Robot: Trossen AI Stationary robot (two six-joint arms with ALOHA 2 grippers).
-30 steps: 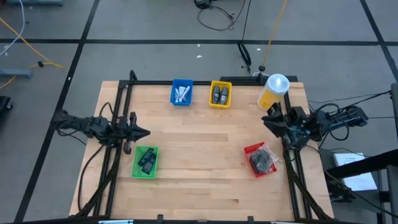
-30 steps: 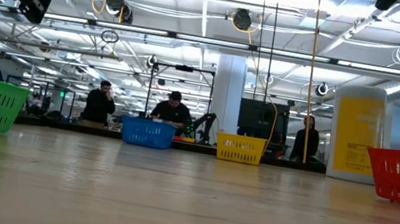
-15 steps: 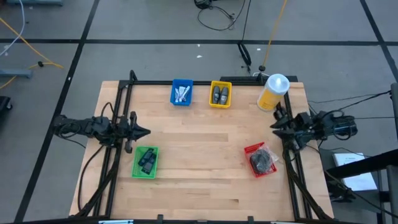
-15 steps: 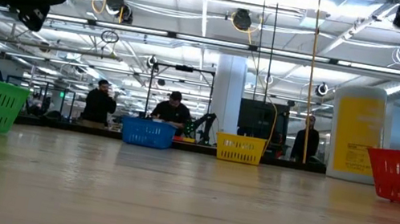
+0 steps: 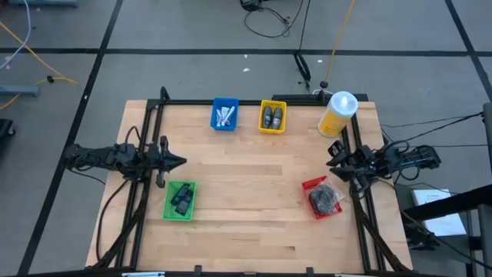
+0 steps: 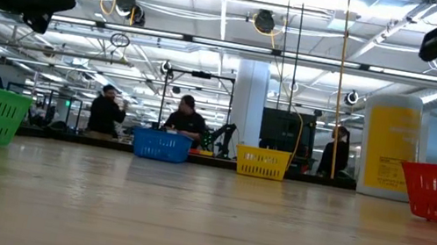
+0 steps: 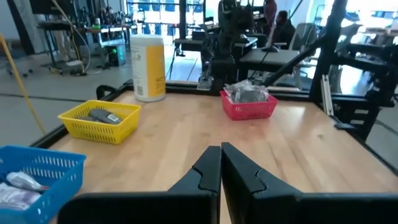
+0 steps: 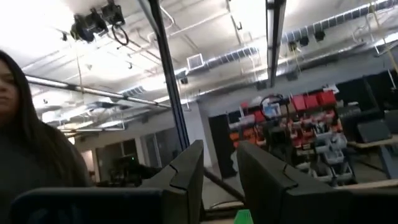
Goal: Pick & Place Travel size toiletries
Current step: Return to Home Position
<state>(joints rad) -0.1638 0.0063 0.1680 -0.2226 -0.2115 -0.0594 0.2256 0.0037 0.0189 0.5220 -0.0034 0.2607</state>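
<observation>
Travel size toiletries [image 5: 224, 116] lie in blue bin [image 5: 214, 115] at far table [image 5: 254, 192] edge, long axes roughly front-to-back. Left gripper [image 5: 179, 162] nearer, jaws together, empty. Right gripper [image 5: 330, 158] at right edge, jaws apart, empty

The right jaws stand slightly apart, aimed up into the room. Between and beyond them a dark pole [image 8: 163, 68] rises to the brightly lit ceiling [image 8: 205, 25]. Red storage bins [image 8: 311, 102] fill distant racks. A person [image 8: 31, 149] with long dark hair is close by.
</observation>
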